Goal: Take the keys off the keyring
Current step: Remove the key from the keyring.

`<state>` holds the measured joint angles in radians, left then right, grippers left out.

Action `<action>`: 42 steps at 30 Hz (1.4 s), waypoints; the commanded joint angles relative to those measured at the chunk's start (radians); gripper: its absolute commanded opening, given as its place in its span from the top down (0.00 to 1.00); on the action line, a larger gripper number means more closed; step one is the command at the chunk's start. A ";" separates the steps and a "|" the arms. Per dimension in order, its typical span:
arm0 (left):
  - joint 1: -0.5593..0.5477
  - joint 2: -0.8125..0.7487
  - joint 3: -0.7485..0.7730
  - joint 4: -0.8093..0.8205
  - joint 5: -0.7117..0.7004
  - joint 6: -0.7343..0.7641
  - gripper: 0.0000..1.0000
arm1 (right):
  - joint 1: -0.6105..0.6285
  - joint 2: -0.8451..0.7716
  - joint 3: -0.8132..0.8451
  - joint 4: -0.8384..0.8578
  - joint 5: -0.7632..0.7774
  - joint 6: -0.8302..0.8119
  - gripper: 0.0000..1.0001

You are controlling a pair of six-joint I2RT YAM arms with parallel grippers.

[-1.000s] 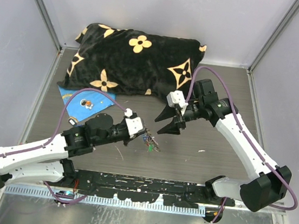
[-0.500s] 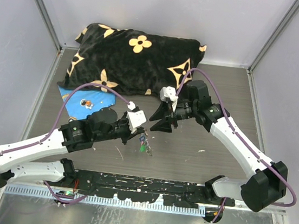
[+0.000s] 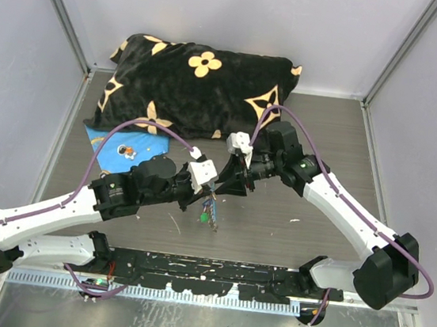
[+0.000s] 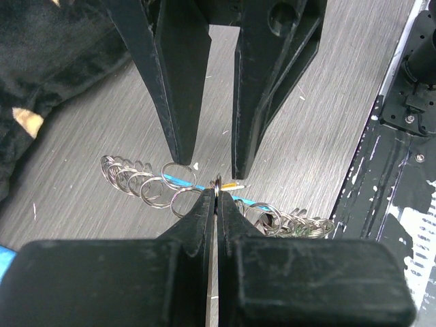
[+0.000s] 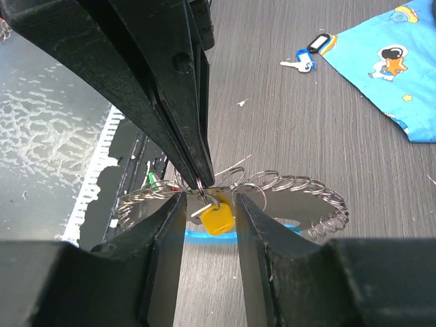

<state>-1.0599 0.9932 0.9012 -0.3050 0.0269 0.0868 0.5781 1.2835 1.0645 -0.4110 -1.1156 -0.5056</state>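
The keyring (image 5: 300,187) is a loop of small steel rings with a light-blue section (image 5: 204,236), hanging well above the table. My left gripper (image 4: 216,194) is shut on one small ring at the loop's middle. A yellow-headed key (image 5: 216,219) dangles from that ring. My right gripper (image 5: 209,204) faces the left one, open, its fingers on either side of the yellow key with a gap on both sides. In the top view the two grippers meet tip to tip (image 3: 219,187), and more keys (image 3: 208,212) with green and red heads hang below.
A black pillow (image 3: 200,89) with tan flowers lies across the back. A blue printed sheet (image 3: 128,151) lies left of centre, and loose blue and white keys (image 5: 303,60) rest on the table beside it. The black rail (image 3: 205,273) runs along the near edge.
My right gripper has moved left to meet the left gripper and its jaws have narrowed around the yellow key. The left gripper has turned slightly with the keyring.
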 commanded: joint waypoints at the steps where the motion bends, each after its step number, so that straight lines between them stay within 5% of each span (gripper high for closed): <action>1: 0.000 -0.016 0.060 0.070 0.013 -0.018 1.00 | 0.021 0.001 0.006 0.038 0.012 -0.022 0.60; 15: 0.000 -0.011 0.069 0.075 0.031 -0.025 1.00 | 0.066 0.011 0.009 -0.013 0.064 -0.118 0.72; 22: -0.001 -0.010 0.068 0.079 0.045 -0.027 1.00 | 0.076 0.012 0.019 -0.053 0.051 -0.174 0.99; 30: 0.000 -0.068 0.002 0.128 0.096 -0.041 1.00 | 0.032 -0.008 0.057 -0.108 -0.058 -0.200 0.99; 39: 0.001 -0.184 -0.194 0.351 0.098 -0.122 0.58 | 0.004 -0.013 0.077 -0.151 -0.178 -0.225 0.99; 42: 0.001 -0.177 -0.218 0.399 0.086 -0.143 0.54 | 0.003 -0.013 0.077 -0.153 -0.179 -0.225 0.99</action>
<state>-1.0588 0.8173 0.7055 -0.0784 0.1184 -0.0093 0.5823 1.2915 1.0866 -0.5678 -1.2221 -0.7109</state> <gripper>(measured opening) 0.448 0.030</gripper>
